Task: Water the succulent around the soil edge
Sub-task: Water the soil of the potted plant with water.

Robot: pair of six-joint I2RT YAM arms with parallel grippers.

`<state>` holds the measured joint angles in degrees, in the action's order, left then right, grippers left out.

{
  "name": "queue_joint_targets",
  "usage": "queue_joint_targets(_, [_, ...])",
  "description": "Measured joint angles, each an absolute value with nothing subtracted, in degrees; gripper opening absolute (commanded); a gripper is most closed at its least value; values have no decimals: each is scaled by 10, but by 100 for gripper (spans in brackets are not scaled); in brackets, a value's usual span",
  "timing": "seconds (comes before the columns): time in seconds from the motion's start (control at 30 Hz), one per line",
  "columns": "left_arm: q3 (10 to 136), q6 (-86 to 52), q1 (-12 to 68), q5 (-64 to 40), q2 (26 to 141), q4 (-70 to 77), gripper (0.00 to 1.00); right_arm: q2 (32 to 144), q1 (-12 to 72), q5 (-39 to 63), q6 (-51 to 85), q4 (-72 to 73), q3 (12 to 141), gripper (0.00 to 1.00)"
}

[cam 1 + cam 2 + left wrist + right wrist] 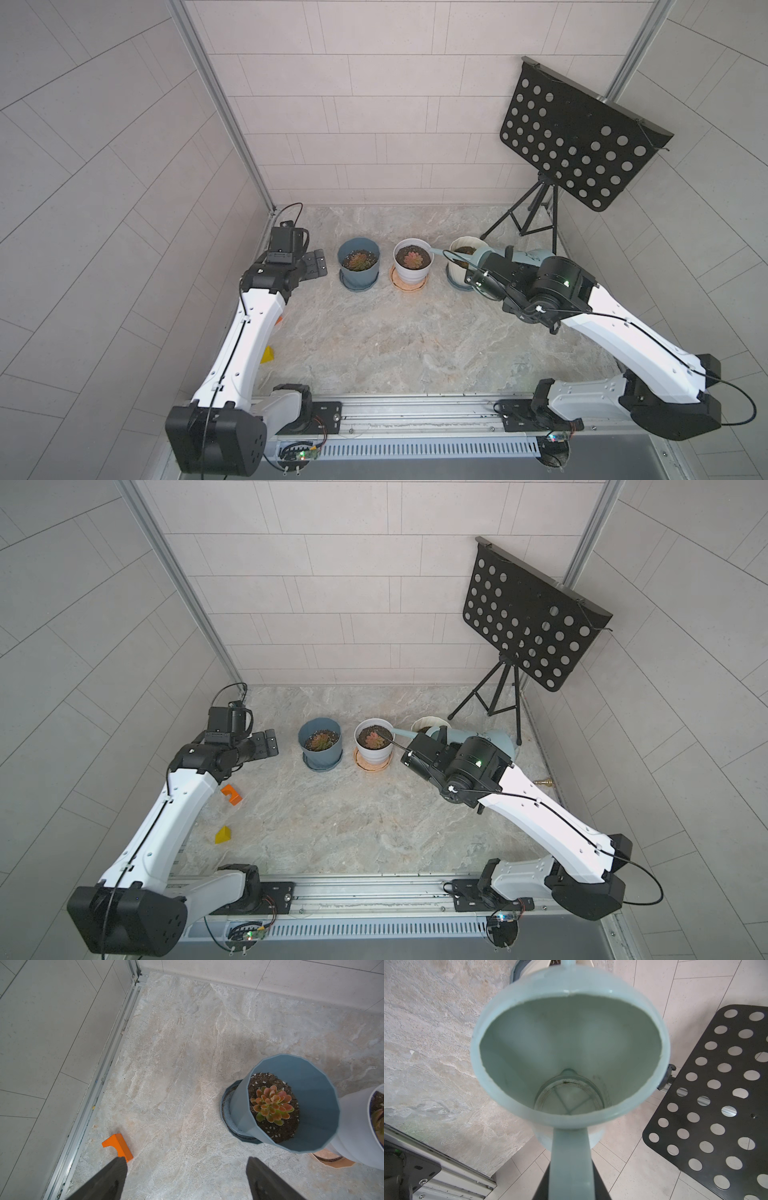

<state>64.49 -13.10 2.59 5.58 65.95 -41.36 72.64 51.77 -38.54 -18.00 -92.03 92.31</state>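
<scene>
1. Three pots stand in a row near the back wall. Bare marble table (374,332) runs from them to the front rail, and the side walls lie close outside both arms.
2. The right gripper (571,1186) is clamped tight on the handle of the watering can (536,254), which hangs over the cream pot (456,272). Its spout (403,732) reaches the rim of the white pot (412,274), at the soil edge beside the succulent (412,259).
3. The left gripper (186,1158) is spread wide and holds nothing, hovering beside the blue pot (358,277).
4. The music stand (577,137) rises just behind the can. An orange block (231,793) and a yellow block (223,835) lie by the left arm.
</scene>
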Motion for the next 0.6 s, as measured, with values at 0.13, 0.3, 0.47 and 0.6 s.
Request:
queue_joint_targets(0.13, [645,-131,26,56,660,-414,97,727,521,-385,-180,-920,923,0])
queue_joint_targets(0.3, [645,-131,23,54,660,-414,97,734,528,-385,-180,-920,923,0])
queue_joint_targets(0.47, [645,-131,23,54,659,-414,97,750,532,-384,-180,-920,923,0])
queue_joint_targets(0.6, [645,-131,23,54,660,-414,97,754,533,-386,-180,-920,924,0])
